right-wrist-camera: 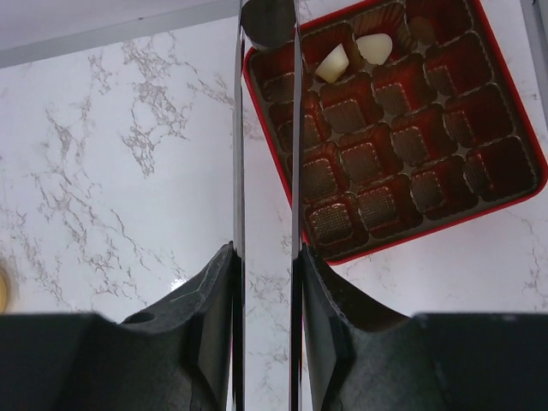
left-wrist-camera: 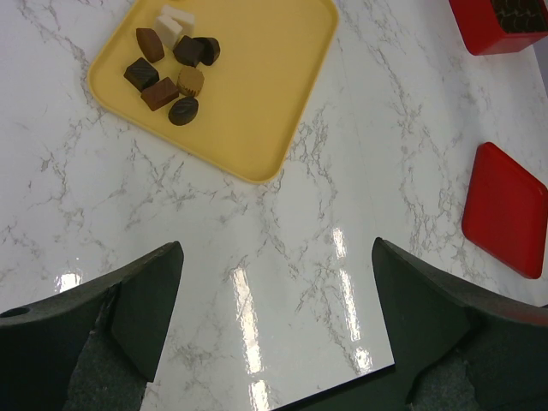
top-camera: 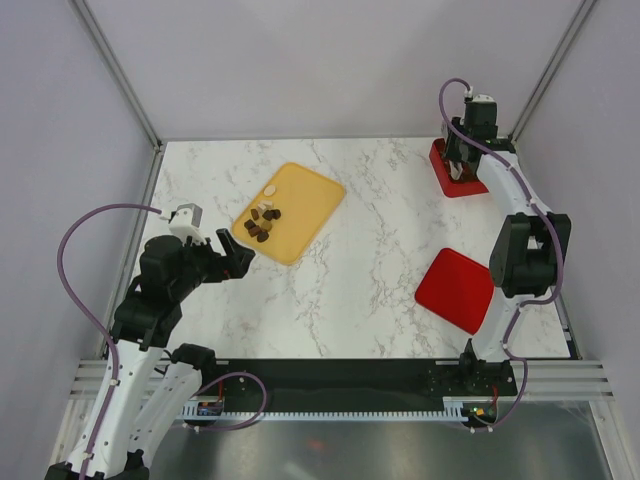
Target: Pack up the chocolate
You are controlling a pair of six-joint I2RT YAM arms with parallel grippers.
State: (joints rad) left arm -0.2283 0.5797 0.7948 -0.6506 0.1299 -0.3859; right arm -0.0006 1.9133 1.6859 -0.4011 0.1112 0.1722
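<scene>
Several chocolate pieces [top-camera: 262,224], dark brown, tan and cream, lie clustered on the yellow tray [top-camera: 305,200]; they also show in the left wrist view [left-wrist-camera: 171,73]. A cream oval [top-camera: 270,190] lies apart on the tray. My left gripper [top-camera: 232,258] hovers just in front of the tray, open and empty [left-wrist-camera: 278,253]. My right gripper [top-camera: 462,160] is over the red gridded box [top-camera: 440,160]. Its thin blades [right-wrist-camera: 267,38] are shut on a dark rounded piece [right-wrist-camera: 267,17] above the box's far-left corner. Two cream pieces [right-wrist-camera: 355,53] sit in the box's cells [right-wrist-camera: 445,128].
A flat red lid [top-camera: 455,290] lies at the right front of the marble table, also in the left wrist view [left-wrist-camera: 509,210]. Metal frame posts and grey walls ring the table. The right arm stretches along the right edge.
</scene>
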